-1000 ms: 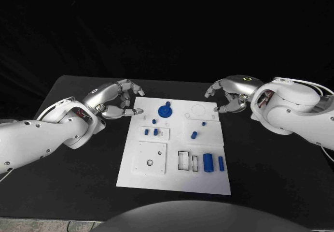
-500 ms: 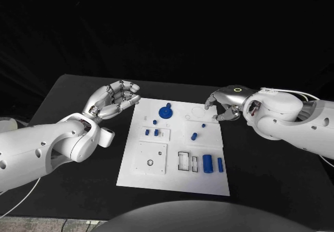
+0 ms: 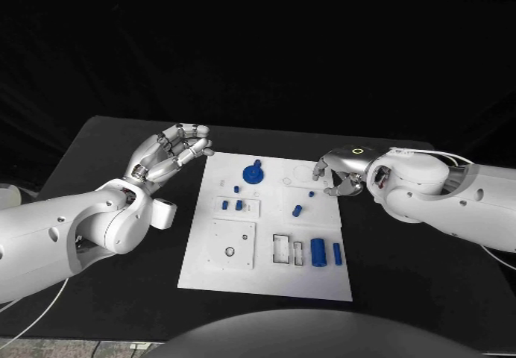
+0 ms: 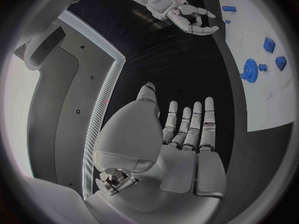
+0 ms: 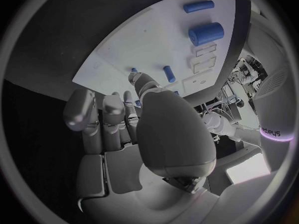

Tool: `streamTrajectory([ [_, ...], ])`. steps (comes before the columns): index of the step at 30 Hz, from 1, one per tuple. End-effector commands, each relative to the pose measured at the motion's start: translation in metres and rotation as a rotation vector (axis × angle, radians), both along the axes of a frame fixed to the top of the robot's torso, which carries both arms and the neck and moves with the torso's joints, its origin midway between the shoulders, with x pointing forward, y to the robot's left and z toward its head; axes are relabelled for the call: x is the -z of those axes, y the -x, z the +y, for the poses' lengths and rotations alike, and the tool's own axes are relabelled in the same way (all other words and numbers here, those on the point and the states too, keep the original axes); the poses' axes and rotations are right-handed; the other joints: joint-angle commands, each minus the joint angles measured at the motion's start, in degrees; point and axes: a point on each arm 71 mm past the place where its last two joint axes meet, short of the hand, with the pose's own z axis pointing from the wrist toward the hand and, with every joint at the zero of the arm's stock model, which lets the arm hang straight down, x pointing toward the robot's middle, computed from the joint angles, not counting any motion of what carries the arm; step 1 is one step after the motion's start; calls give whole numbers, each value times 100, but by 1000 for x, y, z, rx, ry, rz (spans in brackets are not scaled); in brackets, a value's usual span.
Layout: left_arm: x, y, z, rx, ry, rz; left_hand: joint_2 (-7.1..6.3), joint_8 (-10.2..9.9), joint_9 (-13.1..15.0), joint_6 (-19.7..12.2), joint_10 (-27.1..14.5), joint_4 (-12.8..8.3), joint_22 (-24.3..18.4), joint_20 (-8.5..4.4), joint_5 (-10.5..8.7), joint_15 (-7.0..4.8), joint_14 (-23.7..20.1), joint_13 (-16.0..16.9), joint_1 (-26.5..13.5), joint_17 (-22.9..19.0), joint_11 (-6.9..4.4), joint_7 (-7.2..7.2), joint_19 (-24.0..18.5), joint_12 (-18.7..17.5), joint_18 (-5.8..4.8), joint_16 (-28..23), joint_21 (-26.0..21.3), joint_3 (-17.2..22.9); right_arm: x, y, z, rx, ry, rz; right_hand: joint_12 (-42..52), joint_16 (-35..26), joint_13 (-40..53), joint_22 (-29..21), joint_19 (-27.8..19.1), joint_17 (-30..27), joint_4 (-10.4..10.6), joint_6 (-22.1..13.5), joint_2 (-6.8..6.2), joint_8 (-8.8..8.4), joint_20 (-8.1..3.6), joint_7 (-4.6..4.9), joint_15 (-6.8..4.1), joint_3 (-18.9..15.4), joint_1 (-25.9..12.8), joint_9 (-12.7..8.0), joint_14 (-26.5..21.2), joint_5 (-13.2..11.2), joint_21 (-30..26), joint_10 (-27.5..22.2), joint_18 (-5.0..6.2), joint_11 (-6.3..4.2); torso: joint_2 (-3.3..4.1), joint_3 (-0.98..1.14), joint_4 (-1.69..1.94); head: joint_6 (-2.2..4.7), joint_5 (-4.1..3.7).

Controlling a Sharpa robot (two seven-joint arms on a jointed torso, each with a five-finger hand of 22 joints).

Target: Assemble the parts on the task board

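Silver fingers of the left hand (image 3: 172,153) curve loosely toward the thumb over the black table (image 3: 107,142), just off the far left corner of the task board (image 3: 269,253); the palm faces up and nothing lies in it, so the hand is empty and mostly open. Its white arm runs back to the near left. The left wrist view confirms this, with the fingers (image 4: 190,124) loosely open above the dark table beside the board's edge (image 4: 268,104).

The right hand (image 3: 342,170) hangs over the far right edge of the board, knuckles up and fingers curled downward toward the white surface. Whether the fingertips touch the board or pinch anything cannot be told from the head view. In the right wrist view the fingers (image 5: 106,119) bend forward with gaps between them and nothing visible in them, though the bulky thumb hides part of the palm.

On the board, the blue gear (image 3: 255,173) sits near the far edge, small blue pegs (image 3: 231,203) lie in the middle, and a thick blue cylinder (image 3: 319,250) with a thinner blue rod (image 3: 336,253) lie near the right edge. The right wrist view shows that cylinder (image 5: 206,33) and rod (image 5: 198,6) more plainly, plus a small peg (image 5: 169,73) beyond the fingertips.
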Motion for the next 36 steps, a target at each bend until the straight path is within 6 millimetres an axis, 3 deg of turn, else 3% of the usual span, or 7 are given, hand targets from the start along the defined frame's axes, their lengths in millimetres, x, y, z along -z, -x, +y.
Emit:
streamTrajectory([
  [1, -2, 2, -3, 37, 70, -18, -63, -492, -485, 137, -114, -19, -615, 22, -83, -32, -665, -895, -24, -854, -149, -72, -616, -686, 44, -1341, -82, 22, 5, 0, 2, -14, -22, 6, 19, -12, -29, 739, -39, 0, 11, -15, 10, -66, 9, 50, 17, 43, -78, -1, -43, -101, -27, 32, 10, 3, -13, -25, 4, 0, 2],
  [4, -1, 2, -2, 40, 67, -15, -106, -996, -837, 373, -167, 20, -1062, 107, -100, 3, -995, -1591, -74, -1249, -358, -243, -898, -1403, 70, -1989, -119, 109, 10, 0, 4, -16, -33, 12, 29, 15, -41, 737, -41, 27, 14, -15, 18, -78, 10, 69, 17, 53, -88, -2, -29, -130, -34, 54, 12, 3, -21, -37, 7, 0, 3],
  [8, 0, 1, 0, 43, 61, -10, -83, -1440, -1090, 669, -132, -2, -1431, 204, -62, 52, -1001, -2005, 1, -1387, -366, -284, -973, -1556, 90, -2170, -113, 172, 14, -1, 7, -22, -48, 13, 76, 89, -77, 741, -26, 88, 7, 25, 35, -93, 10, 120, 11, 108, -93, 4, 19, -87, -18, 175, 9, -3, -19, -52, -2, 0, 31],
  [15, 2, 1, 1, 62, 54, 10, 39, -1550, -1162, 961, -102, -6, -1597, 300, 102, 205, -813, -2179, 209, -1364, -292, -91, -817, -1461, 50, -2082, -75, 160, 21, -3, 10, -24, -56, 30, 105, 123, -130, 740, -16, 99, 22, 26, 43, -139, 6, 177, 10, 170, -132, -9, 44, -43, -19, 311, 10, -14, -32, -69, 12, 0, 38],
  [25, 3, 1, 1, 78, 48, 25, 108, -1659, -1214, 1011, -90, -17, -1690, 304, 239, 258, -683, -2212, 347, -1344, -250, -78, -727, -1396, -13, -2007, -70, 128, 32, -5, 15, -25, -67, 52, 77, 206, -257, 747, 5, 164, 26, 190, 67, -154, -13, 300, -20, 334, -148, -40, 89, 26, 5, 496, 7, -56, -35, -83, -11, 0, 63],
  [33, 5, 0, 0, 87, 45, 38, 195, -1761, -1265, 1059, -65, -40, -1832, 300, 541, 270, -606, -2207, 649, -1336, -170, -56, -608, -1270, -103, -1945, -65, 99, 41, -7, 19, -31, -74, 64, -14, 294, -440, 748, 22, 224, -4, 514, 41, -101, -47, 276, -50, 525, -160, -49, 146, 72, 8, 765, 8, -90, -51, -97, -21, 0, 83],
  [36, 5, 0, -1, 88, 45, 40, 211, -1774, -1271, 1056, -67, -39, -1852, 299, 575, 254, -634, -2207, 680, -1340, -157, -58, -610, -1266, -115, -1963, -71, 97, 44, -8, 20, -32, -72, 69, -37, 329, -497, 750, 29, 256, -38, 658, 51, -38, -61, 237, -67, 579, -145, -8, 168, 87, 17, 884, 7, -116, -52, -98, -7, 0, 67],
])
